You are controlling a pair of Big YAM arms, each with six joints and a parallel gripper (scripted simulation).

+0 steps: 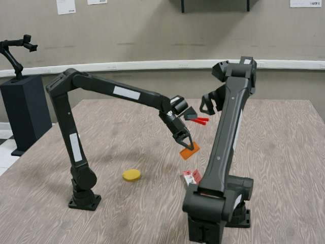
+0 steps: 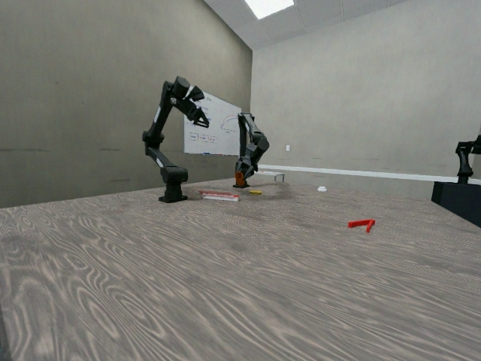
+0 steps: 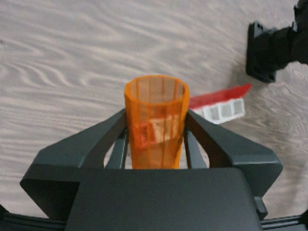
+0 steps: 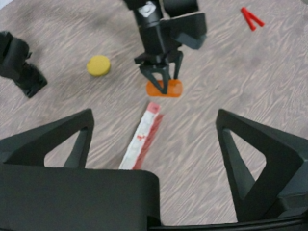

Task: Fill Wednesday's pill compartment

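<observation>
My left gripper (image 1: 193,148) (image 3: 156,115) is shut on the orange see-through bottle (image 1: 186,153) (image 2: 240,179) (image 3: 156,125) (image 4: 176,89), held above the table past the organiser's pink end. No pills show inside the bottle. The white organiser (image 1: 189,179) (image 2: 220,197) (image 3: 224,112) (image 4: 131,155) lies flat, with red lids open along one long side. Red pills (image 4: 141,138) sit in a compartment near its middle; the day letter is not readable. My right gripper (image 2: 204,123) (image 4: 155,115) is open and empty, high above the table.
A yellow disc (image 1: 131,175) (image 2: 255,192) (image 4: 98,65) lies on the left arm's side of the organiser. A red V-shaped object (image 1: 202,121) (image 2: 361,223) (image 4: 250,19) lies farther out. A small white object (image 2: 322,189) also lies on the table.
</observation>
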